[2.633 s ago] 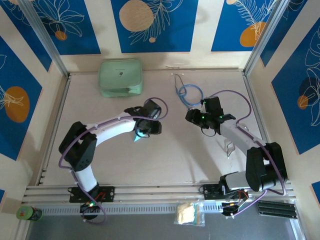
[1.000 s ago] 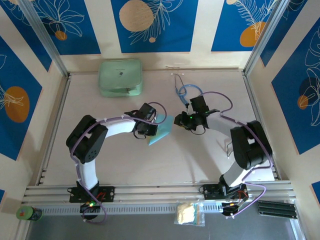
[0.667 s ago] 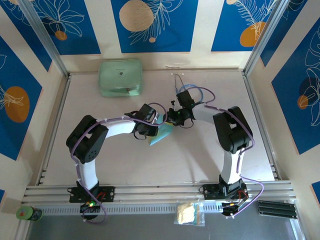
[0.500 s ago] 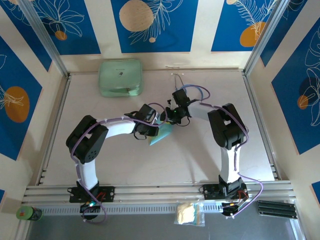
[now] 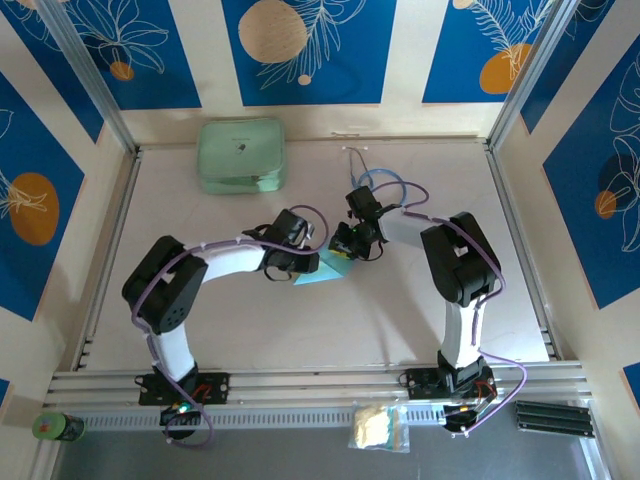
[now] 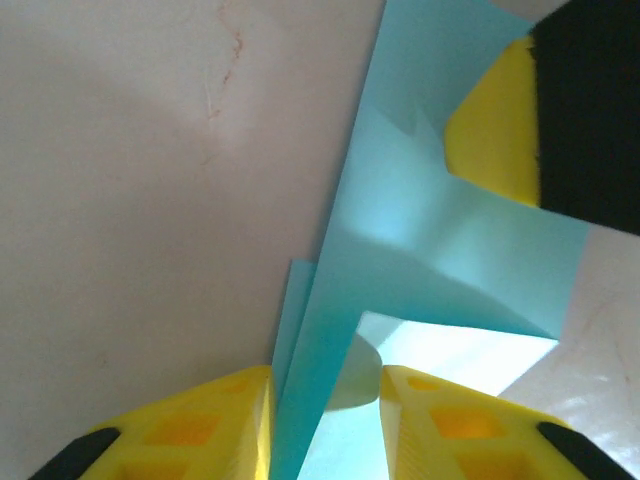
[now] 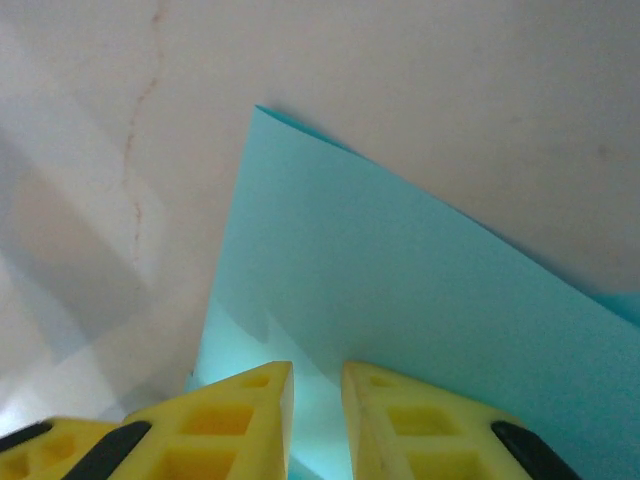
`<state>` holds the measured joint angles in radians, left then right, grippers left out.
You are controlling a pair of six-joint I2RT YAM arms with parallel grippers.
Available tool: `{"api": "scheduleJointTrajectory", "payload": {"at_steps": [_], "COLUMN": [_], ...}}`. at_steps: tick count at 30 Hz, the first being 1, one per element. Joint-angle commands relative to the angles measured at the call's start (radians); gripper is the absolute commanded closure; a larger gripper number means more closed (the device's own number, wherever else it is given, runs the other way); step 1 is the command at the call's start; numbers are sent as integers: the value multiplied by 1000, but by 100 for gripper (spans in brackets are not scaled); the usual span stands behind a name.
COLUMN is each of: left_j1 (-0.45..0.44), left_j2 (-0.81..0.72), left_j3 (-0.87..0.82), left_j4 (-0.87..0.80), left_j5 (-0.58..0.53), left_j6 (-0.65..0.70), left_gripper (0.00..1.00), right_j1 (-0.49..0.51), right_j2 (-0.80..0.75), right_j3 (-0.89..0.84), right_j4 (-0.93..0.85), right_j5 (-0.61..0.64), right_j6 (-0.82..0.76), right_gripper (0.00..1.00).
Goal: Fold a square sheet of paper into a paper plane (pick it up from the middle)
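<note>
Folded light-blue paper [image 6: 420, 250] stands between the left hand's [image 6: 325, 378] parted yellow fingers [image 6: 200, 425], another yellow finger [image 6: 490, 130] touching it.

Table [image 5: 250, 330]: pale beige top, matte, with a thin reddish hairline mark [image 7: 143, 150] in the surface near centre. Aluminium rails [image 5: 320, 385] run along the near edge. Mint-green rounded case [image 5: 240, 155] sits flat at back left. Blue-tubed stethoscope [image 5: 374, 183] lies loosely coiled at back centre, well apart from the case. Square sheet of paper [image 5: 322, 272] at mid-table is creased and tilted up; can't tell whether its low corner touches the top.
</note>
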<state>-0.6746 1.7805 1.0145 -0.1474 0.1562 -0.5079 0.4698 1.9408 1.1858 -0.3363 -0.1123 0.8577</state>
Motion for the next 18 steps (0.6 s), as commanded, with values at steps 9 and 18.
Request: {"api": "scheduleJointTrajectory", "payload": {"at_steps": [9, 18], "left_j1": [-17, -22], "left_j2": [-149, -148], "left_j3": [-141, -187], "left_j4": [109, 246], "left_j5": [34, 91], "left_j6": [-108, -200], "left_gripper": [65, 79], "right_j1": [-3, -9], "right_j2": [4, 16], "right_j3": [2, 11], "right_j4": [-108, -118], "right_j5": [60, 55], "right_j6": [64, 59], "right_gripper": [76, 76]}}
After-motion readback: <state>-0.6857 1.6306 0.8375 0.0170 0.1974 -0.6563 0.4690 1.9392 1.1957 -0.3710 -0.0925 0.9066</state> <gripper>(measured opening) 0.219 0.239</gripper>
